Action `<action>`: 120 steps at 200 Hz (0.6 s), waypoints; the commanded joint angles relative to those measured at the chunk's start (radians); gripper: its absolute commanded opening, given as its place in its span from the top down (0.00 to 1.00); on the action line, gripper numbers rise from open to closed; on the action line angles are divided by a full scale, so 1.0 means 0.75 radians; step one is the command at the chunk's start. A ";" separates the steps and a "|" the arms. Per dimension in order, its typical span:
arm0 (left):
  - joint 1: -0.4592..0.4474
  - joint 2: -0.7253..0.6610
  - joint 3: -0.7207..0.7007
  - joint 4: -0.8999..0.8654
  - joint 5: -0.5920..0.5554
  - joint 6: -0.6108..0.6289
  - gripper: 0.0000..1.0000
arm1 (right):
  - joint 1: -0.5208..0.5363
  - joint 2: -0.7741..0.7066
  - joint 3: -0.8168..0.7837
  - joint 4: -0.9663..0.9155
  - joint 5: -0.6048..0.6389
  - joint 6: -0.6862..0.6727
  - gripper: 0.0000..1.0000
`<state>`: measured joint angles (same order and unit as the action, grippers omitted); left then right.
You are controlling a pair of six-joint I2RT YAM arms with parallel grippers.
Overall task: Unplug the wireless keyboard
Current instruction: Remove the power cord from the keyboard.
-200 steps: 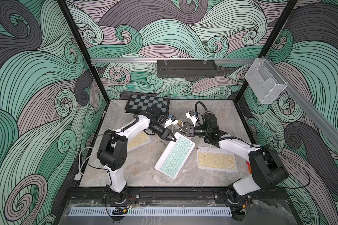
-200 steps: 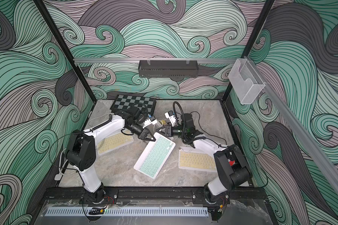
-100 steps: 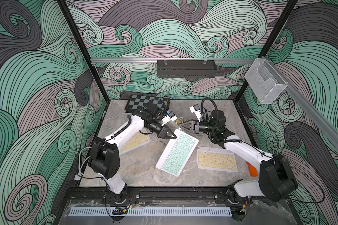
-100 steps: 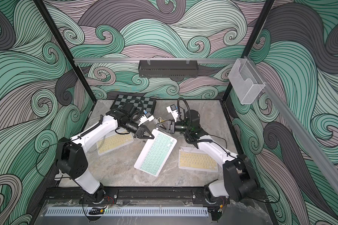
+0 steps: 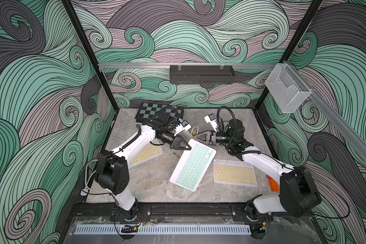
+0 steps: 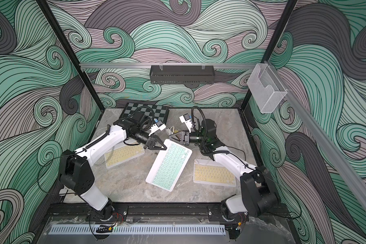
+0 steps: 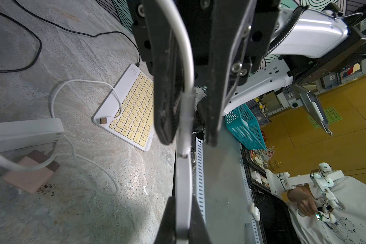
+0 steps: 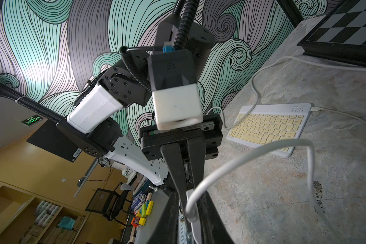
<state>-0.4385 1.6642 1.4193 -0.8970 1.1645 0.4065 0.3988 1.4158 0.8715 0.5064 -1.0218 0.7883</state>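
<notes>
What worried me most was the pull itself. My right hand (image 5: 195,138) stood narrow around the plug (image 7: 186,114). The left wrist view showed a sliver of gap at one pad, so I could not tell whether it truly had hold. A tug from a half grip would, I judged, slide off the smooth plug onto the cable (image 7: 184,44) and strain it.

My left hand (image 5: 188,148) was pressed together on the thin edge of the green keyboard (image 5: 193,166), at the corner nearest the chessboard (image 5: 150,108). That was little to hold by. If the plug sat tight, the keyboard could twist out of the pinch or swing in the air. A pull off the socket's line might bend the connector. Both hands were tip to tip at the end of the keyboard toward the chessboard, so they could knock together. The cable's loop arched over my right hand and could snag there.

The keyboard was a slim white slab with mint-green keys. My left hand held it askew in the air, well above the counter near the chessboard, on my side of it, with the white plug seated in its edge.
</notes>
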 commanded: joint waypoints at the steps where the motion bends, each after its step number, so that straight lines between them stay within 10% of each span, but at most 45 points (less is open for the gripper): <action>1: 0.011 -0.042 0.044 -0.005 0.102 0.014 1.00 | 0.001 0.021 0.011 0.034 -0.034 0.006 0.82; 120: 0.022 -0.055 0.008 0.065 0.132 -0.050 1.00 | 0.007 -0.007 0.009 0.002 -0.007 -0.052 1.00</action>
<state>-0.4366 1.6642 1.4189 -0.8955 1.1751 0.3840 0.3988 1.4273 0.8715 0.5129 -1.0275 0.7734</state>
